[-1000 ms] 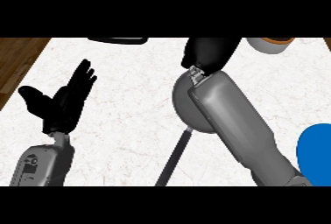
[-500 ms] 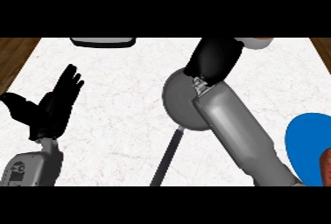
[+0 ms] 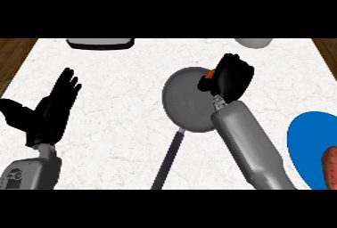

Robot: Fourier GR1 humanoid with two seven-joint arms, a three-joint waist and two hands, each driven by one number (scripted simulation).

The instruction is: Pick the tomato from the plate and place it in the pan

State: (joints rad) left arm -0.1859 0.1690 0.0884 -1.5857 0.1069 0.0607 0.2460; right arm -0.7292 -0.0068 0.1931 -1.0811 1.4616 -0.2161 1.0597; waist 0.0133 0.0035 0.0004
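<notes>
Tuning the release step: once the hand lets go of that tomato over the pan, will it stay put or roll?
The tomato, mostly hidden in the right hand, looks round, so it will probably roll a little. The pan looks shallow; its rim should probably stop it.

I've got a wide stretch of bare white marble counter between my open left hand and the round grey pan, with only the pan's long dark handle slanting across its right side. My right hand and its grey forearm lie over the pan's right rim, blocking that side. The blue plate fills the lower right corner.
</notes>
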